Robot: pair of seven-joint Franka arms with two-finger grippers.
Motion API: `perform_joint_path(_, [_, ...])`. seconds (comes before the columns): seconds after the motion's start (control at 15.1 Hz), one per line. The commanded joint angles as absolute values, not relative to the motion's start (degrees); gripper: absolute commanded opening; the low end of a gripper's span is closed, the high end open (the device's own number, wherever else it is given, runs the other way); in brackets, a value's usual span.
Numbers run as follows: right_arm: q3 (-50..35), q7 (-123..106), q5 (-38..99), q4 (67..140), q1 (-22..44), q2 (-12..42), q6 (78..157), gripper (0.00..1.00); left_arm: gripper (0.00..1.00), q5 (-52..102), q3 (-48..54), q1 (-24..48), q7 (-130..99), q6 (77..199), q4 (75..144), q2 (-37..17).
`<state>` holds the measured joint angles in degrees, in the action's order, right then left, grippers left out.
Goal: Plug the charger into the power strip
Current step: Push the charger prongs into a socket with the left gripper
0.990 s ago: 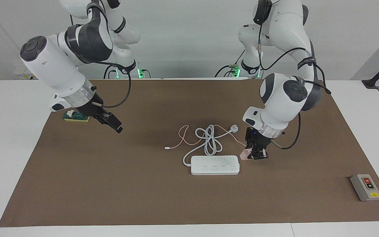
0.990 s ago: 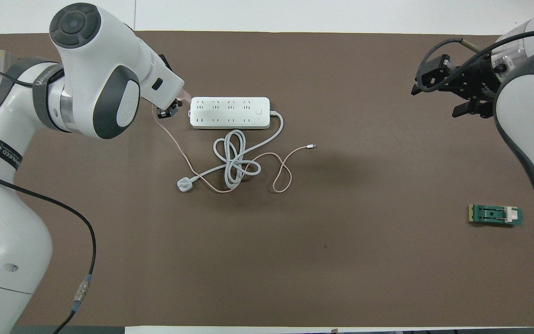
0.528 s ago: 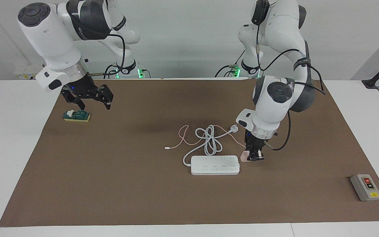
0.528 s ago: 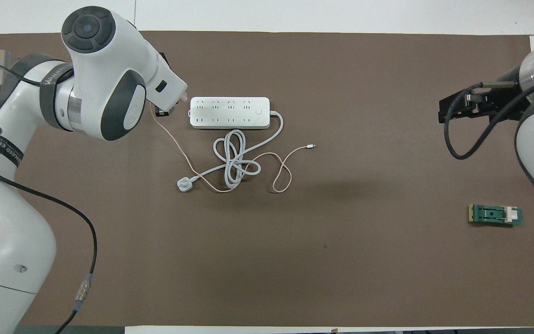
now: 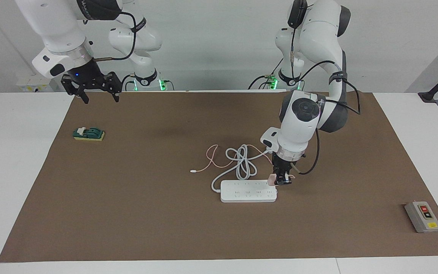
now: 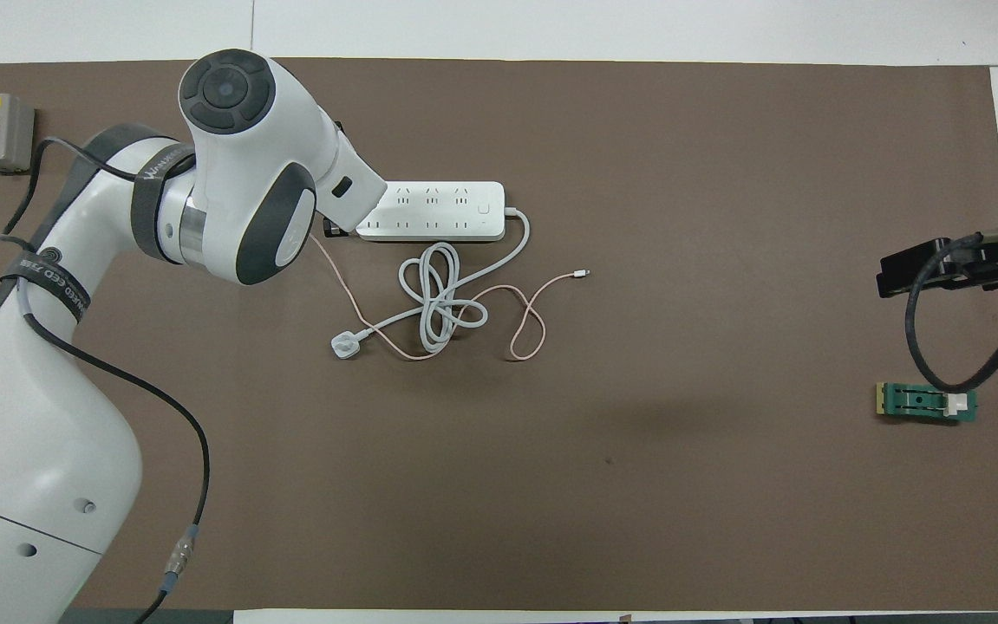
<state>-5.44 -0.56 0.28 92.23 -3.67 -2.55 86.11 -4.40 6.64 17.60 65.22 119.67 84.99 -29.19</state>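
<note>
1. I see the brown mat [image 5: 127,213] covering most of the white table [image 5: 13,171]. The power strip [image 5: 247,191] sits mid-table, well in from all edges.
2. My left gripper [image 5: 281,182] hangs over the power strip's end toward the left arm's end of the table, clenched on the charger [image 5: 271,179]. The pale pink cube is at that end of the strip; whether its pins have entered a socket I cannot tell, since the wrist hides that end from overhead.
3. My right gripper [image 5: 97,99] waits raised over the mat's right end, fingers spread wide and holding nothing.
4. The strip is a long flat white bar with rows of sockets; its thick white cord [image 6: 438,295] loops in a loose knot nearer the robots and ends in a white plug [image 6: 344,345].
5. The charger's thin pink cable [image 6: 525,325] winds through that loop (its white tip lies on bare mat).
6. A grey button box [image 5: 422,216] and a green block [image 5: 88,134] lie near the two ends of the mat.
</note>
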Motion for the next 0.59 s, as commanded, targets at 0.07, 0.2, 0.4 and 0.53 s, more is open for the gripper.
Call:
perform_joint_path(0.07, [-5.9, -1.2, -0.5, 96.7, -4.6, -5.4, 86.9, 1.00, 0.00, -5.7, 5.9, 17.9, 64.1, 121.6, 88.8, -27.4])
perform_joint_path(0.2, [-5.7, -1.1, -0.5, 96.7, -4.7, -5.4, 86.9, 1.00, 0.00, -5.7, 5.9, 17.9, 64.1, 122.5, 90.1, -27.1])
perform_joint_path(0.4, [-5.6, -0.4, -0.5, 96.7, -4.6, -5.3, 87.4, 1.00, 0.00, -5.7, 5.9, 17.9, 64.1, 123.7, 90.4, -27.1])
perform_joint_path(0.53, [-4.5, 1.9, -0.4, 96.5, -3.7, -5.2, 87.6, 1.00, 0.00, -5.7, 5.9, 17.9, 64.0, 124.5, 90.8, -27.1])
